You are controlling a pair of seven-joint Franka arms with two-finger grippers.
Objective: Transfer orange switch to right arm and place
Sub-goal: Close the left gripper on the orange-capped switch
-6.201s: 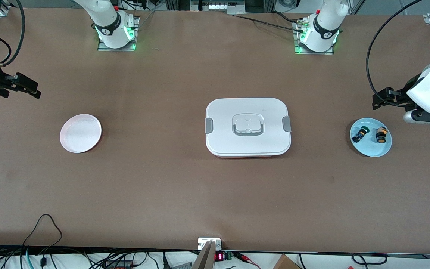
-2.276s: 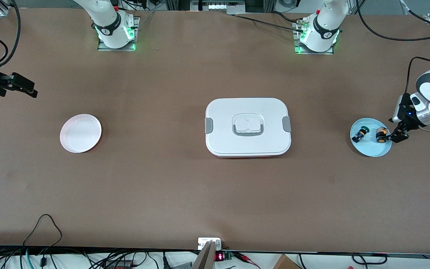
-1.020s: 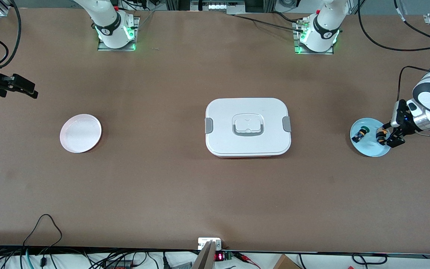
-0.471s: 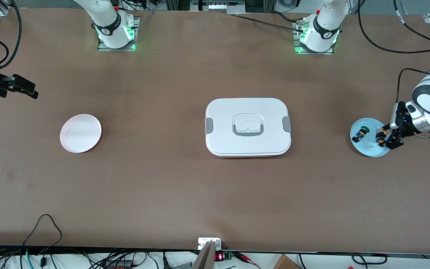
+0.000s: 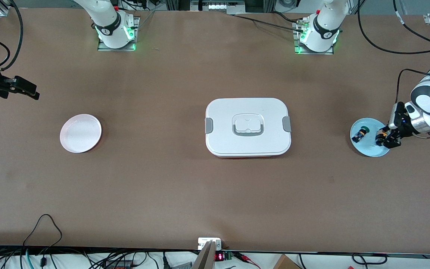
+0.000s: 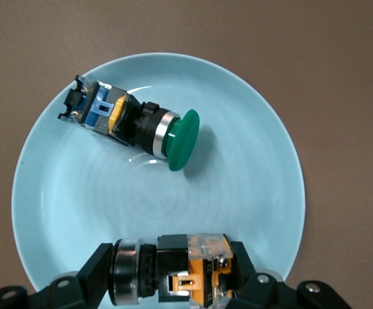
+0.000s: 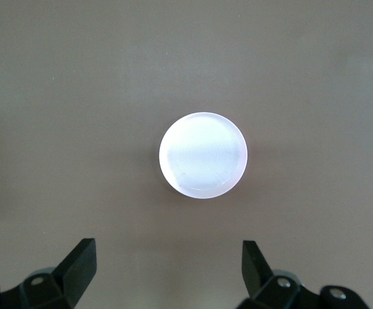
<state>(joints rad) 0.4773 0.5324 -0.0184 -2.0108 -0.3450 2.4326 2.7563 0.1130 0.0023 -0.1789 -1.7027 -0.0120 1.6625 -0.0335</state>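
The orange switch (image 5: 380,135) lies on its side on the light blue plate (image 5: 368,150) at the left arm's end of the table. My left gripper (image 5: 385,138) is down on the plate and starting to close on the switch. In the left wrist view the switch (image 6: 173,275) sits between my two black fingers (image 6: 97,273), one at each end of it. A green-capped switch with a blue body (image 5: 360,133) lies beside it on the same plate (image 6: 57,212). My right gripper (image 5: 24,88) hangs open and empty at the right arm's end, above the table.
A pale pink plate (image 5: 80,133) lies toward the right arm's end; it also shows in the right wrist view (image 7: 203,155), below my open right gripper (image 7: 167,270). A white lidded box (image 5: 248,127) stands mid-table. Cables hang along the front edge.
My left gripper has come down onto the blue plate and started to close its fingers on the orange switch. The right arm has barely moved.
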